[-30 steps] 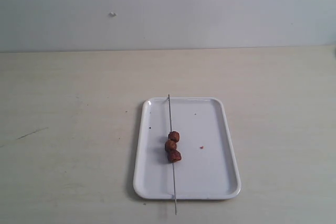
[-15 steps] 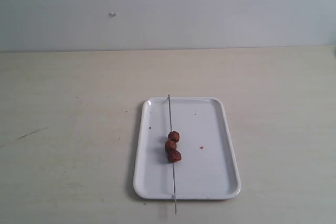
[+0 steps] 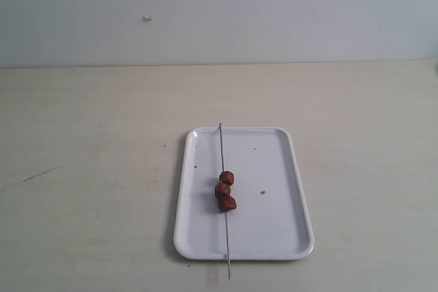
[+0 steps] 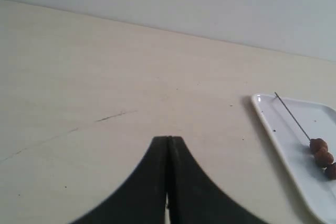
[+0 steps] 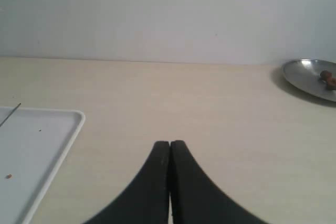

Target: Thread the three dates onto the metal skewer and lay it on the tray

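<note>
Metal skewer point(image 3: 222, 148) with dates point(image 3: 225, 191) on tray point(image 3: 274, 227), well apart from pressed-together left gripper point(image 4: 167, 145) and right gripper point(image 5: 169, 148)

The left wrist view cuts off the tray point(image 4: 284, 129) and half of the last of the three dates point(image 4: 323, 158). The right wrist view shows only the tip of the metal skewer point(image 5: 10, 115). A silver plate point(image 5: 304, 80) is cut off too; the red bit point(image 5: 327, 77) on it is too small to tell.
</note>
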Robot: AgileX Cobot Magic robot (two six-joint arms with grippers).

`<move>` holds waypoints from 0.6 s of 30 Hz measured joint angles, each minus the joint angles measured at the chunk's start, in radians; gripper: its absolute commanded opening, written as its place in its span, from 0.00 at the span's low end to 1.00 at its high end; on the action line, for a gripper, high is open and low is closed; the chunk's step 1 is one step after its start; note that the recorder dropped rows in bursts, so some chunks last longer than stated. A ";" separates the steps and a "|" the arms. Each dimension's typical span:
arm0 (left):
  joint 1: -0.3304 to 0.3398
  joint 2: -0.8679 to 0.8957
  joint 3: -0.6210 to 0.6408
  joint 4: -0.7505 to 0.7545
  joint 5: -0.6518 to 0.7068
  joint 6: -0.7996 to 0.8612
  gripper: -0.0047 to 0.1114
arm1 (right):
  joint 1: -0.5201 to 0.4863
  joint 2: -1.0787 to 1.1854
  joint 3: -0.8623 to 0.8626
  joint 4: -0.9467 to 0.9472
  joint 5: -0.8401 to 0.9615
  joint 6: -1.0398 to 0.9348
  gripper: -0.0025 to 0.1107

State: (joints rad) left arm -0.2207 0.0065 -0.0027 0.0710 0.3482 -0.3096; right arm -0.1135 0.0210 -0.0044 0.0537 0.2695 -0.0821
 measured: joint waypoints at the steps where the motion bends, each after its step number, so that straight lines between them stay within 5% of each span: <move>1: 0.000 0.000 0.000 0.000 0.000 0.000 0.04 | 0.000 0.000 0.000 0.000 0.000 0.000 0.02; 18: 0.000 0.000 0.000 0.000 0.018 0.000 0.04 | 0.000 0.000 0.000 0.000 0.002 0.002 0.02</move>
State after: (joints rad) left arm -0.2207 0.0065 -0.0027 0.0710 0.3659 -0.3096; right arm -0.1135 0.0210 -0.0044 0.0537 0.2715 -0.0803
